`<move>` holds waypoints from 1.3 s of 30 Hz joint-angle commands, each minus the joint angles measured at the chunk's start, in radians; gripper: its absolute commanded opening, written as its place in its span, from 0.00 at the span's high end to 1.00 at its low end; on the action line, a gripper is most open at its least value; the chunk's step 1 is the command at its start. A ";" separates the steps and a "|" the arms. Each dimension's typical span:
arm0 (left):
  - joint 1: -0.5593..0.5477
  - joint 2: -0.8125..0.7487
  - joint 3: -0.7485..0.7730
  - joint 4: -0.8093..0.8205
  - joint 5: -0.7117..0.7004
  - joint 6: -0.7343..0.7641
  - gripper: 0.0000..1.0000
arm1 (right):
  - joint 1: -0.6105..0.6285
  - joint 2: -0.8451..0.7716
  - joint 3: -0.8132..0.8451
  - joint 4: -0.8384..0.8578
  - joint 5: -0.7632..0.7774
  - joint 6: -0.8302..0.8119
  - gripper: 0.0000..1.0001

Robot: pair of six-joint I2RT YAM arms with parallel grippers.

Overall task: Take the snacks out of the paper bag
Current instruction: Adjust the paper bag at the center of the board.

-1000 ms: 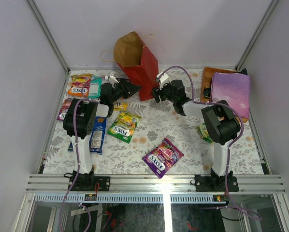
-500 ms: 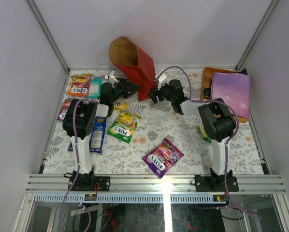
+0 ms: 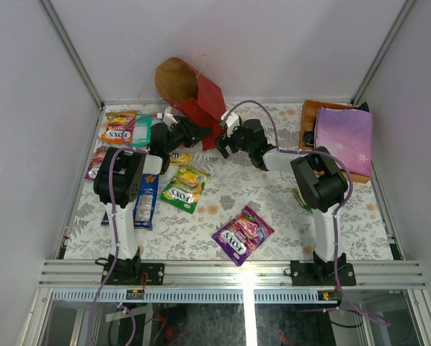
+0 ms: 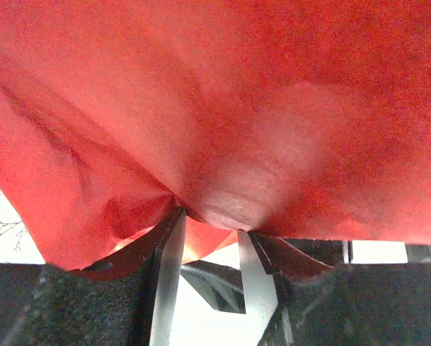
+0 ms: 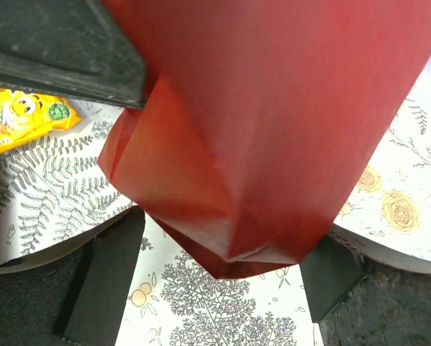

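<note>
The paper bag leans toward 11 o'clock at the far edge of the table, its red base pinched only by the jaws of the left gripper, those of the right gripper spread around it, so the fold could slip or tear mid-tip.

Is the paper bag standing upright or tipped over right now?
Tipped. The paper bag leans to the left, its open brown mouth sitting well left of its red base instead of above it.
</note>
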 commanded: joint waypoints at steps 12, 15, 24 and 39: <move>-0.033 -0.044 0.023 -0.011 0.006 0.024 0.66 | 0.164 0.007 0.074 -0.089 0.103 -0.194 0.01; -0.035 -0.047 0.021 -0.013 0.009 0.024 0.66 | 0.193 0.029 0.115 -0.121 0.134 -0.218 0.00; -0.031 -0.139 -0.034 -0.155 -0.008 0.169 0.66 | 0.088 -0.105 -0.114 0.113 0.215 -0.015 0.01; -0.018 -0.282 -0.133 -0.389 -0.098 0.444 0.66 | -0.101 -0.297 -0.563 0.658 0.078 0.528 0.01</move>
